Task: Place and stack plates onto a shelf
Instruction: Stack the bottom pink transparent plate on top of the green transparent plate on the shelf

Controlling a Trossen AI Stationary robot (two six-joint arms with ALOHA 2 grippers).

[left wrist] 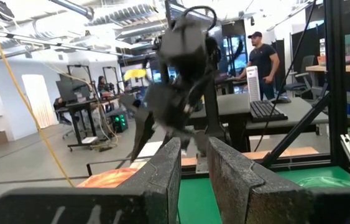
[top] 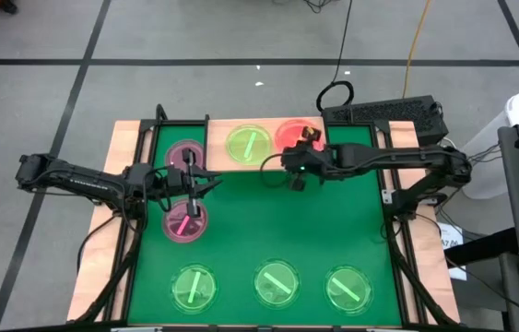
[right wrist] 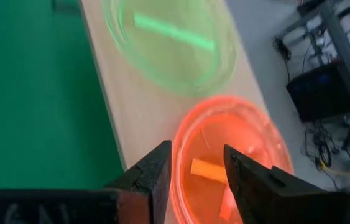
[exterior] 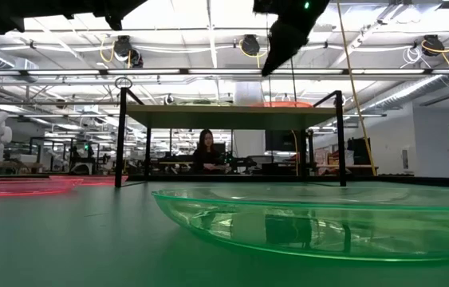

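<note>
1. plates (right wrist: 230, 155): glossy, translucent plastic.
2. shelf (right wrist: 137, 106): pale, smooth matt wood on thin black metal legs (exterior: 120, 135).
3. green mat (top: 268, 231): matt.
4. fingers (left wrist: 227, 180): dark, rough-textured.

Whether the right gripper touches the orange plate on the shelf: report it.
Apart. The low view shows the right gripper hanging clear above the orange plate on the shelf.

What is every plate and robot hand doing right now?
Orange plate: on the shelf.
Green plate: on the shelf.
Two pink plates: on the mat.
Three green plates: on the mat.
Right gripper: open, above the orange plate.
Left gripper: open, empty.
</note>
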